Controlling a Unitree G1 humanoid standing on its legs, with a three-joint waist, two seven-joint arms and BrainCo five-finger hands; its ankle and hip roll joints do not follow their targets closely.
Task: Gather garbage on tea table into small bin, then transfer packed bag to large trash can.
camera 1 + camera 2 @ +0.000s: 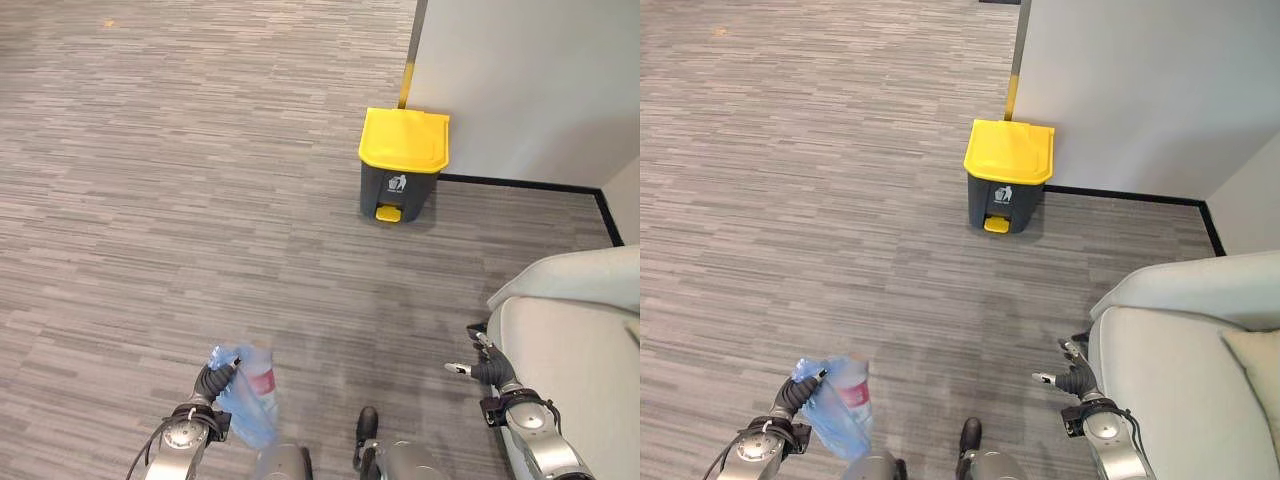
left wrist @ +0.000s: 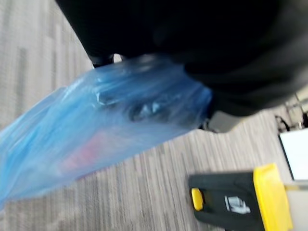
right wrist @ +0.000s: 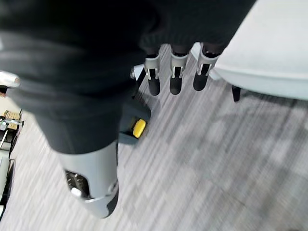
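A blue plastic bag (image 1: 250, 402) with a red-labelled bottle inside hangs over the grey carpet at the lower left. My left hand (image 1: 214, 381) is shut on its gathered top; in the left wrist view the bag (image 2: 106, 130) hangs just under the hand's dark cover. The large trash can (image 1: 402, 165), dark grey with a yellow lid and yellow pedal, stands closed by the wall, well ahead and slightly to the right. It also appears as the trash can (image 2: 240, 202) in the left wrist view. My right hand (image 1: 485, 368) hangs empty at the lower right, its fingers (image 3: 174, 77) straight and relaxed.
A light grey sofa (image 1: 580, 340) stands close on the right, beside my right hand. A white wall (image 1: 530, 80) with a black skirting runs behind the trash can. Open carpet floor (image 1: 200, 180) lies between me and the can.
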